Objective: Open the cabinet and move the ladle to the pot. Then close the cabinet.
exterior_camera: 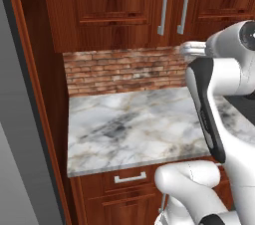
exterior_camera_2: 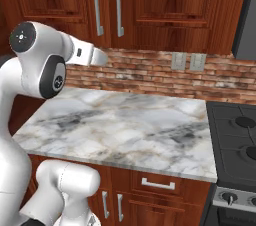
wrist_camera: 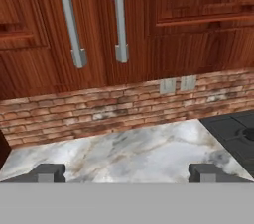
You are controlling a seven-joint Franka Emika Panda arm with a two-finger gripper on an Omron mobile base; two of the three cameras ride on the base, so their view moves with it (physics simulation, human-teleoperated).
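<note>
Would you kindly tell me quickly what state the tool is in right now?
Tool: open, jaws spread wide, holding nothing; it faces the closed cabinet.

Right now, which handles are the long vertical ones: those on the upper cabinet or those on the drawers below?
Those on the upper cabinet: its two silver bar handles stand vertical, side by side where the doors meet. The drawer pull under the counter is short and horizontal.

No legible text or labels
</note>
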